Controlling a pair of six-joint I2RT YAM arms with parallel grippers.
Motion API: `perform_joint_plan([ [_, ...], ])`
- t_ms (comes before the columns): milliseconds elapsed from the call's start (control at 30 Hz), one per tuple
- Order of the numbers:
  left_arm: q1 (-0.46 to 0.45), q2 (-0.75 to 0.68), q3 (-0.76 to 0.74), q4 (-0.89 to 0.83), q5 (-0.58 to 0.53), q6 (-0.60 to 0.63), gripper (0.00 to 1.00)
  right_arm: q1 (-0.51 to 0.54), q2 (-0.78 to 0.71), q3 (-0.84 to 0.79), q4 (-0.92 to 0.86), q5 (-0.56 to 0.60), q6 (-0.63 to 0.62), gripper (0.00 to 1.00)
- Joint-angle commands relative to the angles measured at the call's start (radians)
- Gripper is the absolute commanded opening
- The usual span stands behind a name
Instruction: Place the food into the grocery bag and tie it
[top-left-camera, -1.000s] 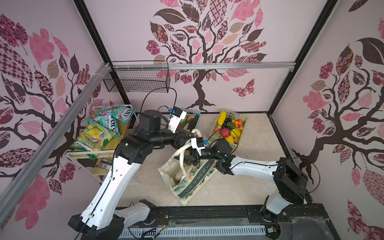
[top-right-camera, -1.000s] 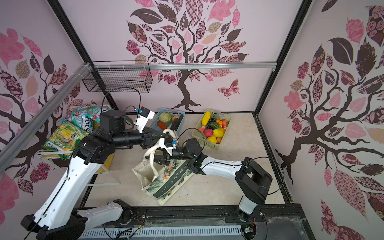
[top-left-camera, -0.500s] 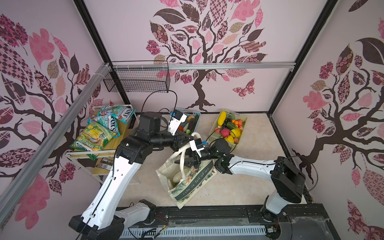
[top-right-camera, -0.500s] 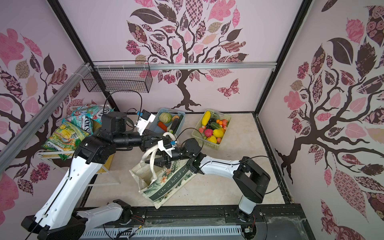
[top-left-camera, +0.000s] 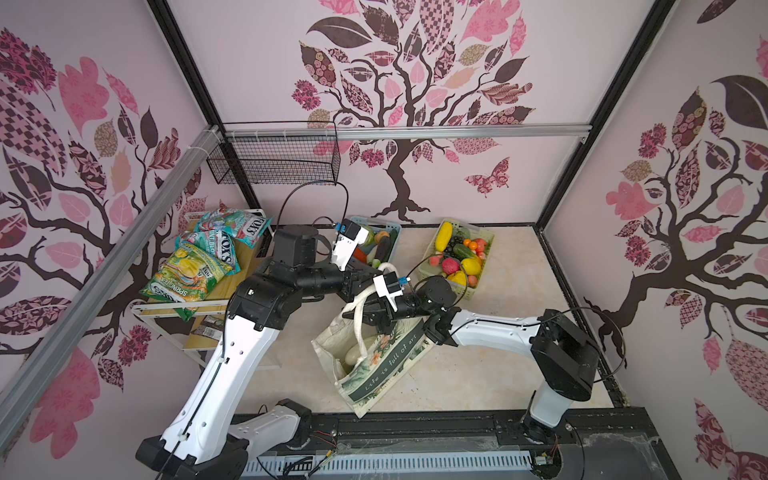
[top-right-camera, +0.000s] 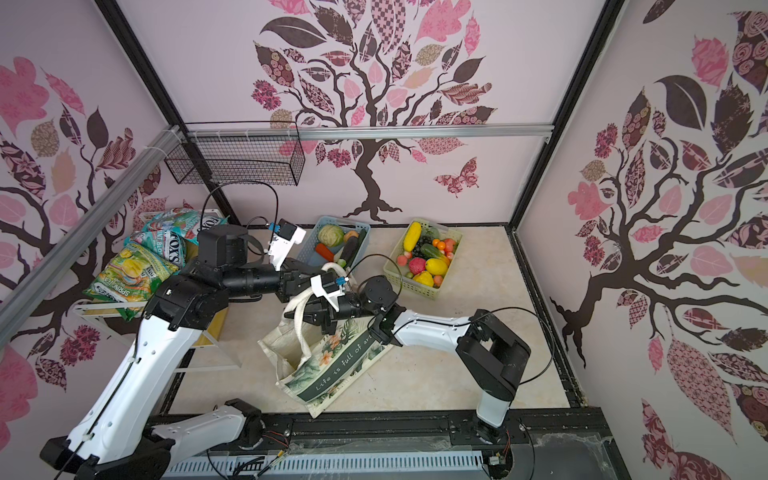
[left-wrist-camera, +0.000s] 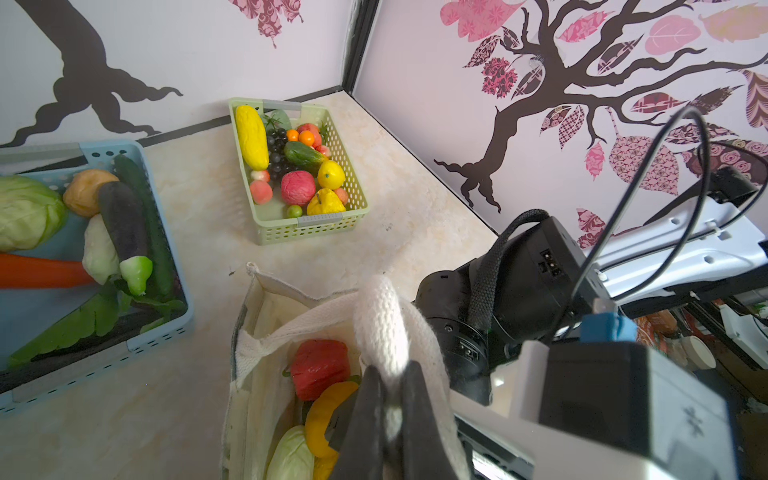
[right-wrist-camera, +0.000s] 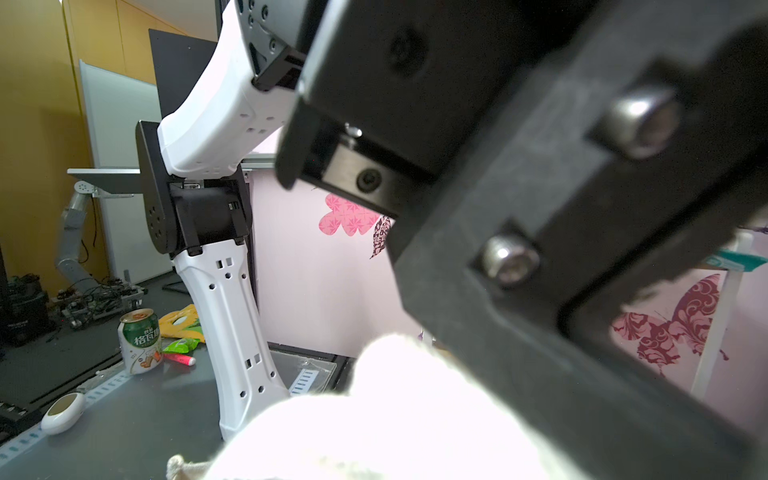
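Observation:
The cream grocery bag (top-left-camera: 376, 368) (top-right-camera: 328, 368) stands tilted in mid-floor, mouth open. Inside lies food: a red pepper (left-wrist-camera: 318, 368), a yellow pepper (left-wrist-camera: 322, 415) and a pale cabbage (left-wrist-camera: 291, 457). My left gripper (left-wrist-camera: 390, 399) (top-left-camera: 371, 276) is shut on a thick white strap (left-wrist-camera: 380, 328), holding it up above the bag's mouth. My right gripper (top-left-camera: 365, 319) (top-right-camera: 312, 318) reaches in from the right, just under the left one, and is shut at the strap loop. In the right wrist view the white strap (right-wrist-camera: 395, 415) covers its jaws.
A blue basket (top-left-camera: 392, 230) with vegetables and a pale green basket (top-left-camera: 478, 289) with fruit stand by the back wall. Snack packets (top-left-camera: 195, 266) lie on a low shelf at the left. A wire basket (top-left-camera: 274, 162) hangs on the rail above.
My right gripper has closed at the strap loop. Both grippers barely moved and the bag leans about as before. The left grip is unchanged.

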Motion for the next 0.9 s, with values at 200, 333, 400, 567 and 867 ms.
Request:
perform_joint_plan([
  [200,0.114,-0.039,-0.053,0.095,-0.237,-0.066,0.0,0.005,-0.268,-0.15,-0.34,0.494,0.058,0.0],
  [333,0.131,-0.051,-0.114,0.114,-0.293,-0.086,0.0,0.004,-0.419,-0.194,-0.599,0.833,0.094,0.0],
  [400,0.132,-0.058,-0.155,0.144,-0.338,-0.109,0.0,0.001,-0.464,-0.191,-0.723,0.975,0.116,0.0],
  [567,0.132,-0.046,-0.228,0.135,-0.424,-0.105,0.0,-0.088,-0.543,-0.198,-0.991,1.229,0.251,0.0],
  [867,0.137,0.037,-0.361,0.078,-0.445,-0.098,0.0,-0.302,-0.762,-0.307,-1.148,1.313,0.419,0.0],
])
